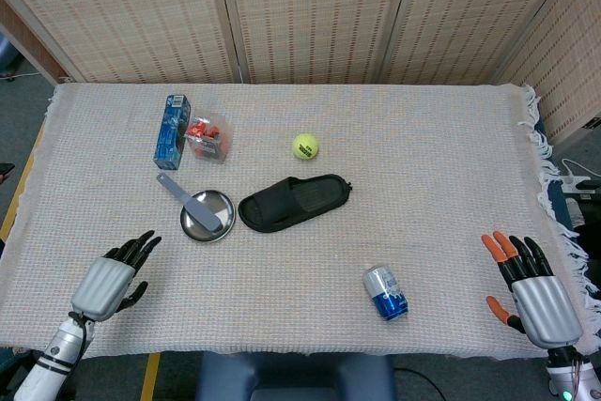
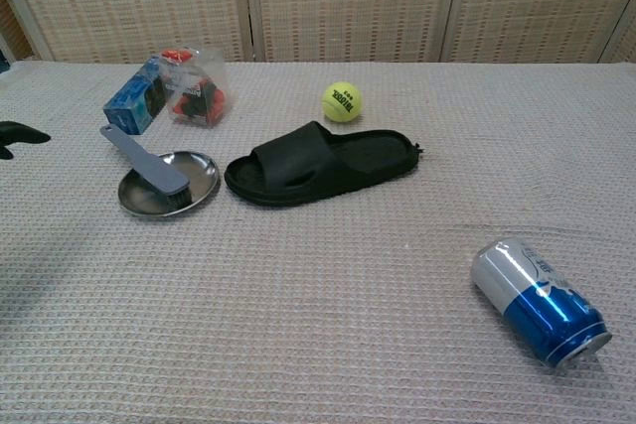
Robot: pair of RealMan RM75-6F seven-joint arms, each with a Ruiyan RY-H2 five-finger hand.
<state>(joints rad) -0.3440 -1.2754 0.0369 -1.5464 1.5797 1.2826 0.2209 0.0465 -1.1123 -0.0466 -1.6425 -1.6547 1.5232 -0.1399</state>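
Note:
My left hand (image 1: pixel 115 279) hovers over the near left of the table, fingers spread and holding nothing; its dark fingertips (image 2: pixel 18 134) just show at the left edge of the chest view. Closest to it is a small steel pan (image 1: pixel 208 214) (image 2: pixel 169 182) with a grey brush lying across it. My right hand (image 1: pixel 533 290) sits at the near right corner, fingers apart and empty, right of a blue and silver can (image 1: pixel 385 292) (image 2: pixel 538 301) lying on its side. A black slipper (image 1: pixel 293 201) (image 2: pixel 320 163) lies mid-table, with a yellow tennis ball (image 1: pixel 305 146) (image 2: pixel 341 101) behind it.
A blue box (image 1: pixel 173 131) (image 2: pixel 135 98) and a clear bag of red items (image 1: pixel 208 137) (image 2: pixel 193 92) lie at the far left. A woven cloth (image 1: pixel 423 176) covers the table, fringed on the right edge. Slatted screens (image 1: pixel 310 7) stand behind.

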